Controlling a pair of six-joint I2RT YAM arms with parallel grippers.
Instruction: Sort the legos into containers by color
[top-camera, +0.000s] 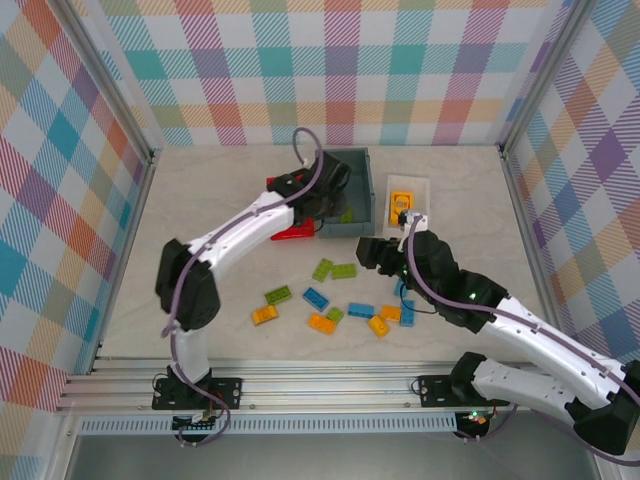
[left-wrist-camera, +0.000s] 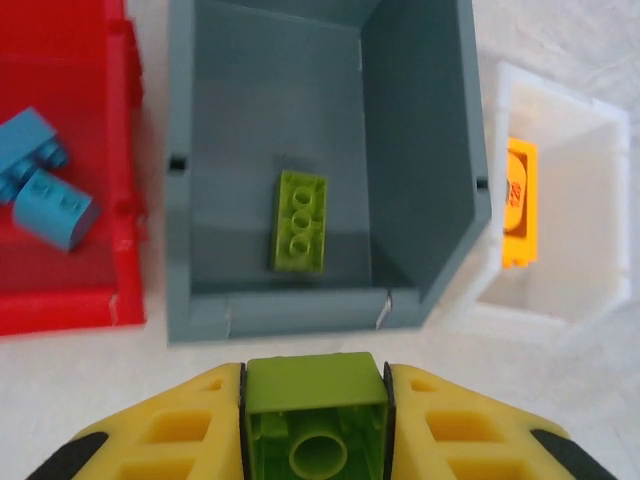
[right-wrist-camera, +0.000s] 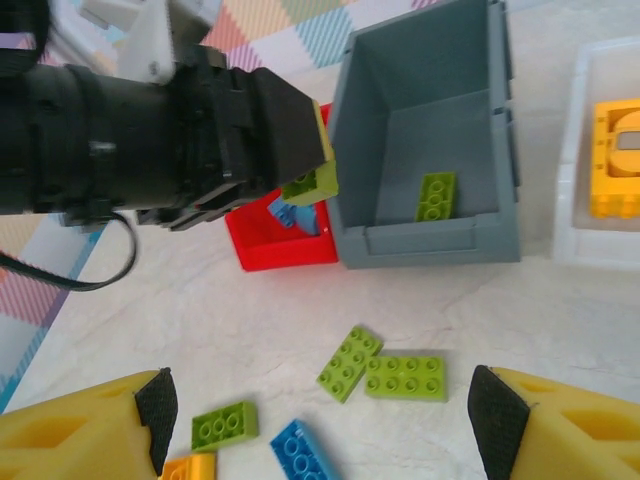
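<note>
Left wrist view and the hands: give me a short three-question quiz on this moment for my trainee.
1. True or false: the left hand grips a blue brick.
2. What lies in the grey bin? A) one loose lime brick B) two blue bricks C) nothing
3. Fill in: the right hand has its jaws ____.
Key: 1 false, the gripped brick is lime green; 2 A; 3 open.

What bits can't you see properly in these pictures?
Red bin, top view: the left arm covers most of it, hiding what's inside.
Orange frame, right wrist view: cut off by the picture's right edge.
Held green brick, left wrist view: cut off by the bottom edge.
Blue brick, top view: partly under the right arm.
</note>
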